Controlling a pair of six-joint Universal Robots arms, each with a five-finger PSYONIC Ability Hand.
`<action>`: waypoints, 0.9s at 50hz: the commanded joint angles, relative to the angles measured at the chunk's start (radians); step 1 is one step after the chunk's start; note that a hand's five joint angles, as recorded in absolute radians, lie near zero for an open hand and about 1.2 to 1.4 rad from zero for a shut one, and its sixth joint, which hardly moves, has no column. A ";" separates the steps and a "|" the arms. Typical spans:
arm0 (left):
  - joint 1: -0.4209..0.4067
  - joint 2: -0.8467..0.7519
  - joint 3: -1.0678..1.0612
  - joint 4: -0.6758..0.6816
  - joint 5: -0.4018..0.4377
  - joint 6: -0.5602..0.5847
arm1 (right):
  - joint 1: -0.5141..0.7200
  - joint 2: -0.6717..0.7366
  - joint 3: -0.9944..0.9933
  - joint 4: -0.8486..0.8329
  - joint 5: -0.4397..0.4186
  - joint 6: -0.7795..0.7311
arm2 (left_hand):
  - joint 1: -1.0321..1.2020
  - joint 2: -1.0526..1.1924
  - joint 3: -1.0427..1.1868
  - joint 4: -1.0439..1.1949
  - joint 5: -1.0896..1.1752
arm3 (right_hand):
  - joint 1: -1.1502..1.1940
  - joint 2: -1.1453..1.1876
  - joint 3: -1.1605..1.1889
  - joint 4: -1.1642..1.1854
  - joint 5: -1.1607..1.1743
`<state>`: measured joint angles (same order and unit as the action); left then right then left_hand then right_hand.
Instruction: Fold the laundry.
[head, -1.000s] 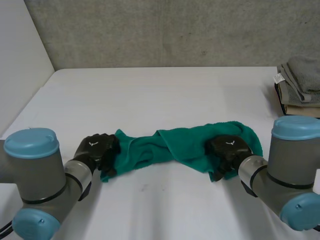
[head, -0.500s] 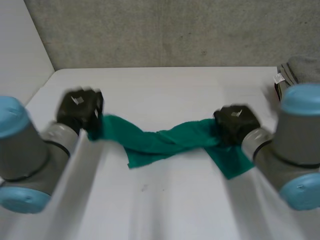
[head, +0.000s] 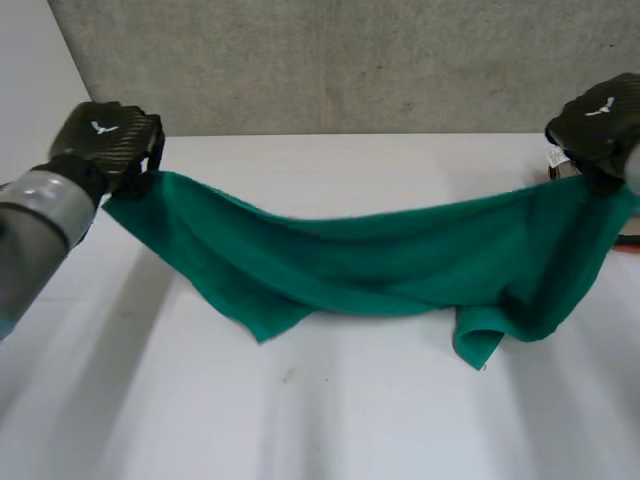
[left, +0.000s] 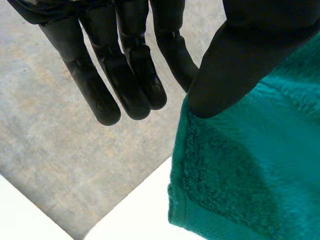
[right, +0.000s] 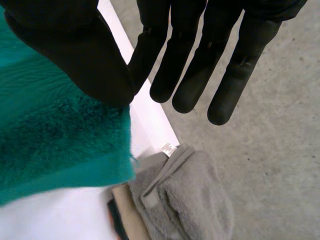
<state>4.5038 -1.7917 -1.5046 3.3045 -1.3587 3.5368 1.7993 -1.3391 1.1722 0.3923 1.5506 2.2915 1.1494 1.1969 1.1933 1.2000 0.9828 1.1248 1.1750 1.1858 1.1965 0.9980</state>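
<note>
Left wrist view: the left robot hand (left: 125, 65) pinches one corner of the green towel (left: 250, 170) between its thumb and a finger, with the other fingers straight and free. The right robot hand (right: 60, 45) does likewise at the opposite corner. Between them the towel hangs in a sagging span over the bench (head: 330, 420), its lower edge bunched (one flap droops lowest toward the right).

The risk, as I judge it, is that each hold is a thin pinch close to the hem. A hard pull apart could slip a corner free, and the bunched edge may land creased.

A white tag (right: 168, 148) by the grey folded cloths (right: 185, 200) carries print too small to read. The white mark (head: 100, 127) on the left hand's back spells nothing legible.
</note>
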 joint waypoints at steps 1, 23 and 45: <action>-0.055 -0.213 0.338 0.174 -0.043 0.070 | 0.008 0.294 -0.411 -0.194 0.035 0.108 | 0.247 0.199 0.203 0.196 0.239 | 0.271 0.221 0.210 0.200 0.224; -0.023 -0.291 0.451 0.535 -0.221 -0.072 | 0.037 0.350 -0.444 -0.664 0.014 0.226 | 0.247 0.199 0.203 0.196 0.239 | 0.271 0.221 0.210 0.200 0.224; 0.027 0.009 -0.553 0.284 -0.025 0.218 | -0.023 0.266 0.312 -0.267 -0.087 0.045 | 0.247 0.199 0.203 0.196 0.239 | 0.271 0.221 0.210 0.200 0.224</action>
<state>4.4981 -1.9820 -1.7996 3.7741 -1.3813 3.5742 1.8054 -0.9630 1.3103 -0.0334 1.4605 2.4697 1.1493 1.1991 1.1957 1.2005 0.9828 1.1248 1.1774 1.1908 1.1997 1.0061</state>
